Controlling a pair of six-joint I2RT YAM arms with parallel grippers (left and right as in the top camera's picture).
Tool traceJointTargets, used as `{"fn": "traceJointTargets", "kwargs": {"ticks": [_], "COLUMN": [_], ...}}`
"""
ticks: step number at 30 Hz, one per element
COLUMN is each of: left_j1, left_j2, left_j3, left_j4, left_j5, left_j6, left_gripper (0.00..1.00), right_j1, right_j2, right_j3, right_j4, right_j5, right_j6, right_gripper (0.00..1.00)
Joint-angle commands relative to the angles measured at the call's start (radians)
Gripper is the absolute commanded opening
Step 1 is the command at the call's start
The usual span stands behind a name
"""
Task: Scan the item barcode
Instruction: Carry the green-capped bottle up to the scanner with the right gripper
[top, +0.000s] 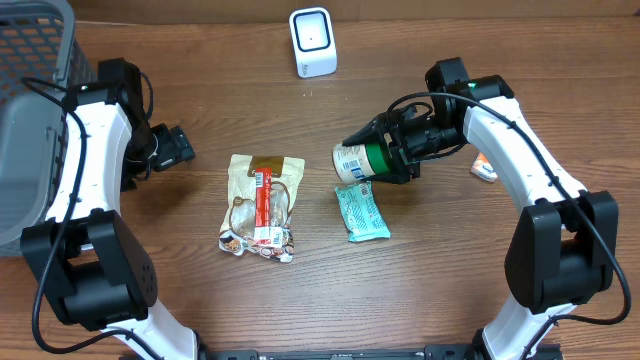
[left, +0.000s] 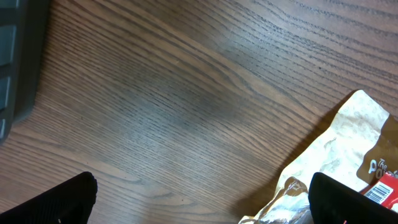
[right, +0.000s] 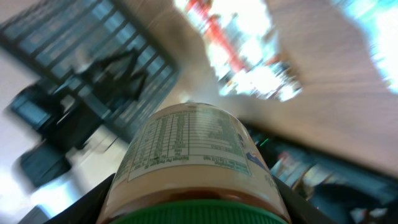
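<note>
The right gripper (top: 388, 150) is holding a bottle (top: 357, 160) with a green cap, right of the middle of the overhead frame. Its fingers are pinching the bottle at the cap end. The bottle is lying on its side, seemingly lifted off the table, with its base pointing to the left. In the right wrist view the label with a nutrition table is facing the camera. I cannot find a barcode on this part, and the background there is blurred.

The scanner (top: 313, 42) is standing at the top centre of the overhead frame, well apart from the bottle. The left gripper (top: 178, 148) is hanging at the left, near a snack bag (top: 262, 205), with its fingers spread wide and holding nothing. A teal packet (top: 361, 212) is lying just below the bottle.

I judge that the step in hand is bringing the bottle to the scanner. The next move is calling for a carry toward the top of the frame and a turn of the wrist, so that the barcode side faces the scanner window. Which side is carrying the barcode, I cannot tell.
</note>
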Motion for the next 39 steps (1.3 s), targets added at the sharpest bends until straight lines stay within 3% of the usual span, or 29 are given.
{"fn": "traceJointTargets", "kwargs": {"ticks": [1,4,7,9,18,24,29,39], "left_j1": [-0.003,-0.003,-0.003,-0.003,-0.003,-0.003,-0.003,-0.003], "left_j2": [-0.019,-0.019,-0.019,-0.019,-0.019,-0.019,-0.019,-0.019], "left_j3": [0.014,0.014,0.014,0.014,0.014,0.014,0.014,0.014], "left_j4": [0.001,0.001,0.001,0.001,0.001,0.001,0.001,0.001], "left_j5": [-0.009,-0.009,-0.009,-0.009,-0.009,-0.009,-0.009,-0.009], "left_j6": [0.003,0.003,0.003,0.003,0.003,0.003,0.003,0.003], "left_gripper": [1.00,1.00,1.00,1.00,1.00,1.00,1.00,1.00], "right_j1": [0.002,0.002,0.002,0.002,0.016,0.125,0.257,0.335], "right_j2": [-0.025,-0.025,-0.025,-0.025,-0.025,-0.025,-0.025,-0.011], "right_j3": [0.024,0.024,0.024,0.024,0.069,0.362,0.520,0.478], "right_j4": [0.035,0.044,0.046,0.074,0.094,-0.096,-0.090,0.267], "right_j5": [0.339,0.482,0.649,0.726,0.730,0.757,0.935,1.212], "right_j6": [0.003,0.003,0.003,-0.008,-0.078,-0.167,-0.185,-0.302], "right_gripper": [0.18,0.18,0.06,0.05,0.05,0.04,0.04,0.04]}}
